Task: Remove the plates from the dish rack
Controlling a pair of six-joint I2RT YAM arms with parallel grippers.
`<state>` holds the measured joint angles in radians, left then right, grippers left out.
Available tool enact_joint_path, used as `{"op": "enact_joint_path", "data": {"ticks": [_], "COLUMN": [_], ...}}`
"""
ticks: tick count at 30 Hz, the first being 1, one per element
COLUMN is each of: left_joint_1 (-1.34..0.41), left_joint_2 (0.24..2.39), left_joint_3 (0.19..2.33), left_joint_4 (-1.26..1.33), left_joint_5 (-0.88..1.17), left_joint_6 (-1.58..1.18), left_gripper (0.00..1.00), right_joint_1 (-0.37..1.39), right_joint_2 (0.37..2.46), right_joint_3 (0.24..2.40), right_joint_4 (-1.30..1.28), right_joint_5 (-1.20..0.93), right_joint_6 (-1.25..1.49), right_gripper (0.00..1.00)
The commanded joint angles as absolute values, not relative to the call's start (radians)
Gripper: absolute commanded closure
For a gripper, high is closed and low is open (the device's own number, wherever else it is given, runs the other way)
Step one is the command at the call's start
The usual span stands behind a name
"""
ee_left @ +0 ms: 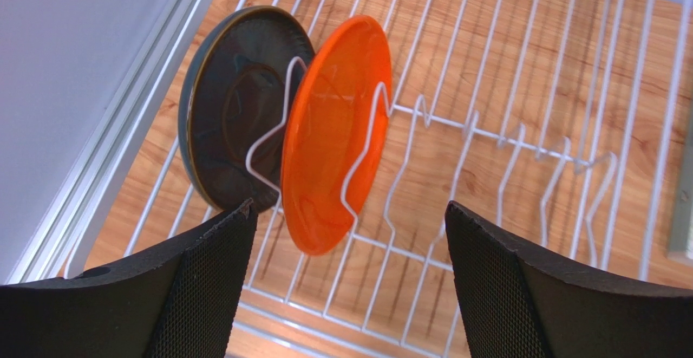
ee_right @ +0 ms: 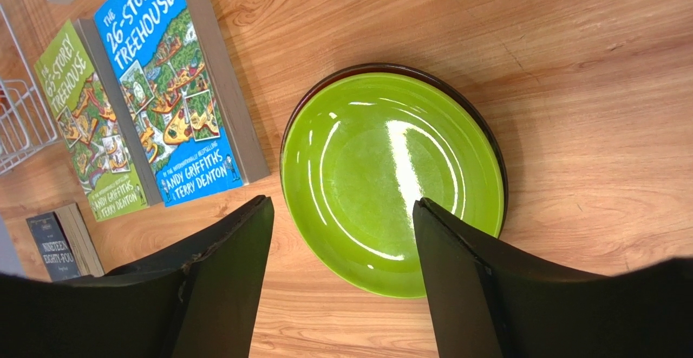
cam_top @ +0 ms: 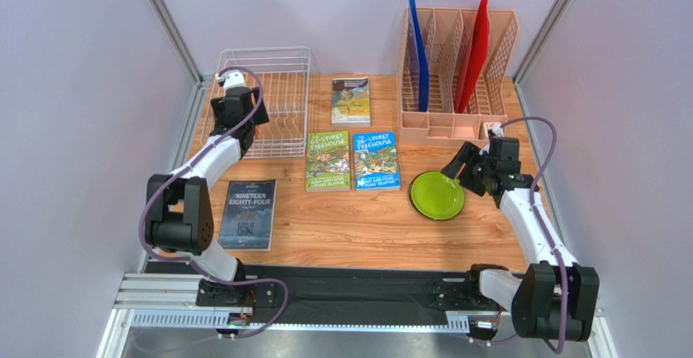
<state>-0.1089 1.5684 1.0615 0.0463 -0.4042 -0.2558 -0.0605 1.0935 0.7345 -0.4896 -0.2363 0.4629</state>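
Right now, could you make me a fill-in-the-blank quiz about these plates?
In the dish rack, the dark grey plate stands beside the ____ plate.
The green plate lies on a darker plate on the ____.
The book nearest the green plate is ____.
The left gripper is ____, holding nothing.
Missing words: orange; table; blue; open.

The blue Treehouse book (ee_right: 167, 82) and green Treehouse book (ee_right: 85, 122) lie side by side left of the right gripper (ee_right: 342, 212). Beyond it stands the peach organizer (cam_top: 458, 65), holding a blue folder (cam_top: 418, 53) and a red folder (cam_top: 473, 53).
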Motion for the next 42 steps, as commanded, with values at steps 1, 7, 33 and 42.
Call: {"op": "enact_joint_path", "data": {"ticks": [1, 7, 33, 42], "left_joint_1": [-0.066, -0.046, -0.018, -0.035], "left_joint_2": [1.646, 1.707, 1.756, 1.622], "left_joint_3": [1.134, 1.129, 1.129, 1.118], "left_joint_4": [0.158, 0.242, 0.172, 0.14], "left_joint_5": [-0.41, -0.44, -0.334, -0.417], "left_joint_6": [-0.227, -0.216, -0.279, -0.138], "left_gripper": [0.1, 0.12, 1.0, 1.0], "right_joint_1": [-0.055, -0.055, -0.054, -0.052], "right_joint_2": [1.141, 1.215, 1.253, 1.241], "right_joint_3": [0.791, 0.813, 0.81, 0.808], "right_joint_4": [-0.428, -0.407, -0.403, -0.407], "right_joint_5": [-0.267, -0.278, -0.304, -0.31], "right_joint_6": [0.439, 0.431, 0.428, 0.428], "right_gripper": [0.33, 0.35, 0.36, 0.36]}}
